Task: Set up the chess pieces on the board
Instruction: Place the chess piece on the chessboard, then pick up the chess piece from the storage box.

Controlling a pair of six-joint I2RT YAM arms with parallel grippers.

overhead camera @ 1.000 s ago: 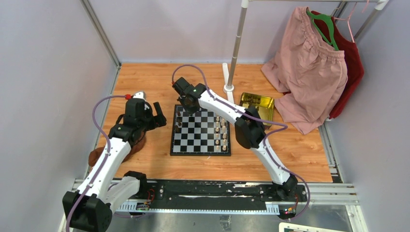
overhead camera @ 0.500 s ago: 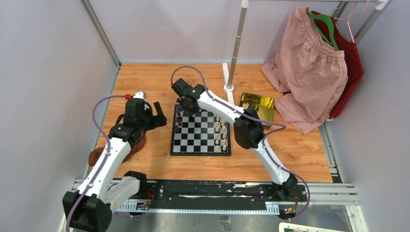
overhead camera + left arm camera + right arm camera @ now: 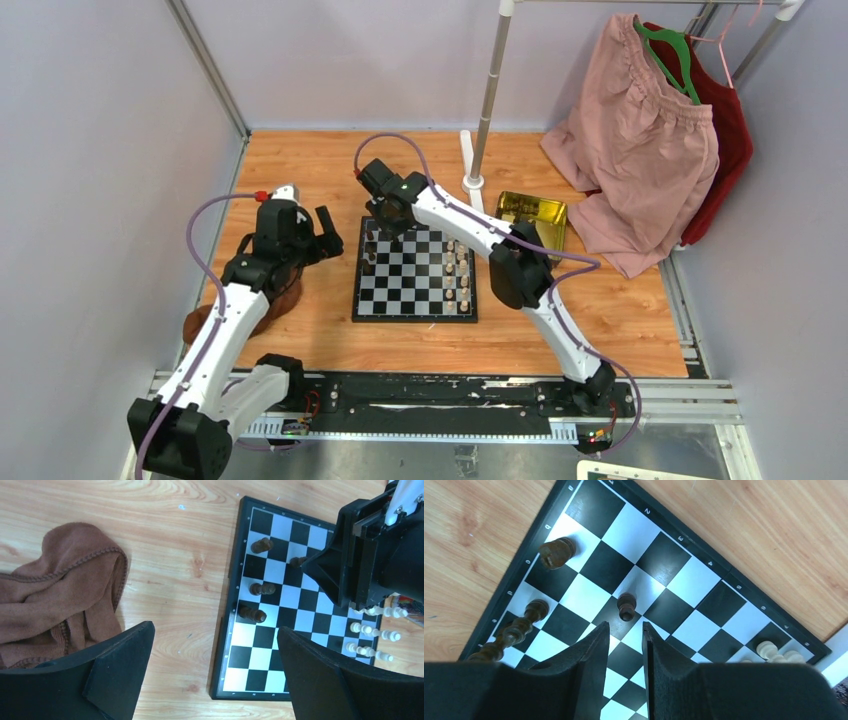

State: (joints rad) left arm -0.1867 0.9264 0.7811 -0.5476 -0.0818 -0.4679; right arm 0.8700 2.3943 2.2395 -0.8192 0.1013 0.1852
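Black and silvery-white squares make up the board, which lies flat in the middle of the wooden table. A few dark chess pieces stand on its left side, most of them close to the left rim. The cream-white chess pieces stand in rows along the right side.

One small dark pawn stands alone, a little way in from the far left corner. The right gripper hangs just above the board, right by this pawn. Its two fingers are a little apart. The pawn is just past the tips, not between them, so the gripper has let go and holds nothing.

The left gripper hovers over the table by the left rim of the board. Its fingers are spread very wide with nothing in them.

A crumpled brown cloth lies on the table to the left of the board. A shiny gold tray sits past the far right corner. Behind it, pink clothes and a red garment hang from a metal rack.
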